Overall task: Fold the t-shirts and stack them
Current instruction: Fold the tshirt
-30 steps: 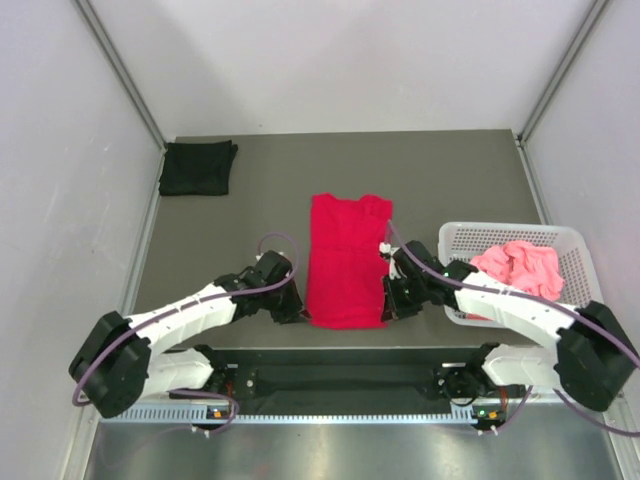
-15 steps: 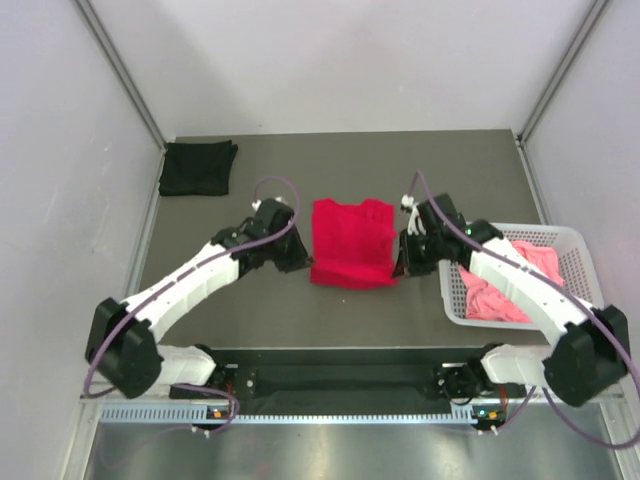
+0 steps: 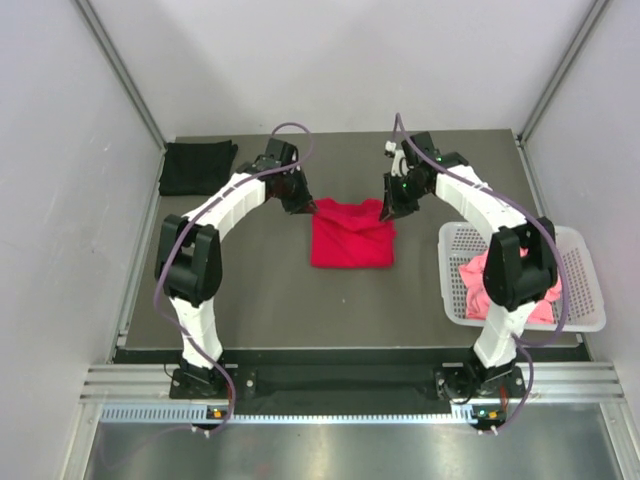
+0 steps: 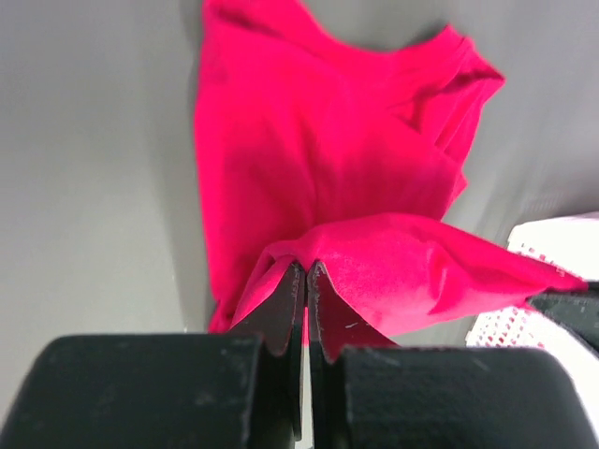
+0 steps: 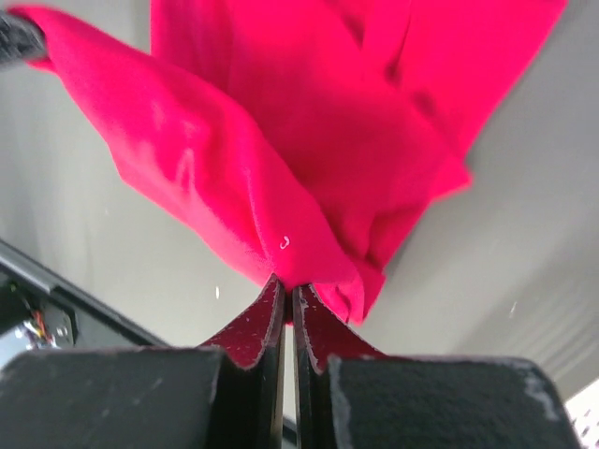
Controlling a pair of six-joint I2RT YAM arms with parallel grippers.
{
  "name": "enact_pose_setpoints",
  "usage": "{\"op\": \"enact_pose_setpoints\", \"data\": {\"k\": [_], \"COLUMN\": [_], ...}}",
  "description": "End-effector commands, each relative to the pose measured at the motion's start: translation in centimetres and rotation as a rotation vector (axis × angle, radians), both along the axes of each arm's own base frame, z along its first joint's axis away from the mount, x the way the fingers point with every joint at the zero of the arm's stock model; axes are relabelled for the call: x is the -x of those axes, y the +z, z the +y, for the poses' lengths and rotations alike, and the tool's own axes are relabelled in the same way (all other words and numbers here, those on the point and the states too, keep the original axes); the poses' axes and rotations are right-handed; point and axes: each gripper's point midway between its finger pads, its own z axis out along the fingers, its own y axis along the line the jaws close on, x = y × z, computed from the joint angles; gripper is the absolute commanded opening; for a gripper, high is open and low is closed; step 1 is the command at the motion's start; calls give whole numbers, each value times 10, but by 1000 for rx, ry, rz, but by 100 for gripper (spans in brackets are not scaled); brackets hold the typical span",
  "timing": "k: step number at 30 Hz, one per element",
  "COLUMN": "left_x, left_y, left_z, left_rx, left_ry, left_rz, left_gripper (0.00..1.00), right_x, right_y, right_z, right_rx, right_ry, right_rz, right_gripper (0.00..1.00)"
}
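The bright red t-shirt lies folded in half at the table's middle. My left gripper is shut on its far left corner, and in the left wrist view the fingertips pinch a fold of red cloth. My right gripper is shut on the far right corner, pinching red cloth at its tips. Both hold the folded-over edge just above the shirt's collar end. The black t-shirt lies folded at the far left corner. The salmon pink t-shirt sits crumpled in the basket.
The white lattice basket stands at the table's right edge, partly behind my right arm. Grey walls and metal posts close in the table on three sides.
Both grippers have carried the red shirt's near hem away from me over the shirt to its collar end, folding it in half. Both arms are now stretched far out.
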Motion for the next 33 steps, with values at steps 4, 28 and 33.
{"op": "enact_pose_setpoints", "data": {"k": [4,28,33], "left_x": [-47,-105,-112], "left_y": [25,-22,-23], "left_z": [-5,-17,-10], "left_rx": [55,160,139], "left_ry": [-51,-46,-25], "left_rz": [-119,-86,-92], "left_gripper": [0,0,0], "right_x": [-43,-101,-116], "right_y": [11,-43,-49], "right_z": [0,-21,-23], "right_rx": [-15,-45,-59], "right_ry": [-17,-93,-108], "right_rz": [-41,43,53], "right_gripper": [0,4,14]}}
